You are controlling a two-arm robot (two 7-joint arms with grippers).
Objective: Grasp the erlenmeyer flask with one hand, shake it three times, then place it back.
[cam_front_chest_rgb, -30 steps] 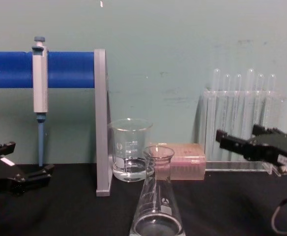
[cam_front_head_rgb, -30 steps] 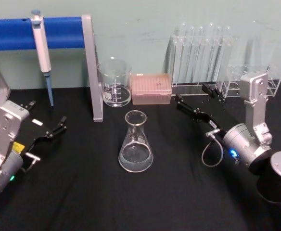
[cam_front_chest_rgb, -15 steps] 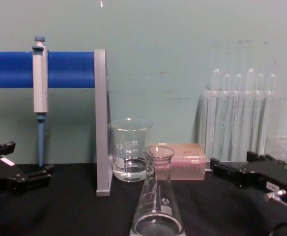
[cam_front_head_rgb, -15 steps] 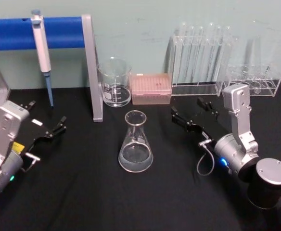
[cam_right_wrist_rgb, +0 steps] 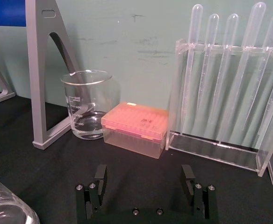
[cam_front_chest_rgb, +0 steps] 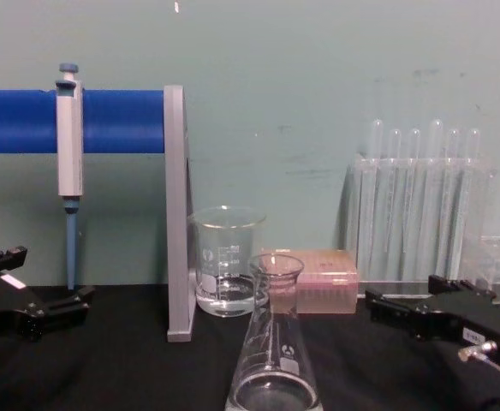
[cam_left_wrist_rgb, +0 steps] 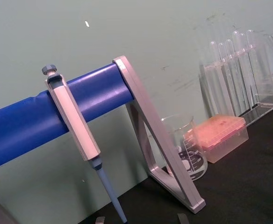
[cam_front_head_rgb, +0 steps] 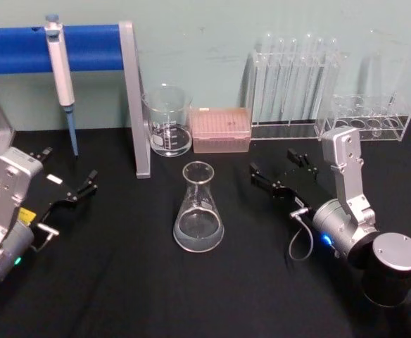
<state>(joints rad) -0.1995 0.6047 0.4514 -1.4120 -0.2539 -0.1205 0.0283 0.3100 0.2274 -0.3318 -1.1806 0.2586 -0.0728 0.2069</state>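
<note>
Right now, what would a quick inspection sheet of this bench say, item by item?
Surface: black table, dry where visible.
Job's things: erlenmeyer flask stands upright mid-table, ungrasped.
Clutter: beaker, pink tip box, test tube rack along the back; pipette hangs on the blue stand.
Grippers: right gripper open, to the flask's right, not touching it; left gripper parked at the table's left.
Cables: grey cable loops beside the right wrist.
Surroundings: pale green wall behind; nothing else seen.
</note>
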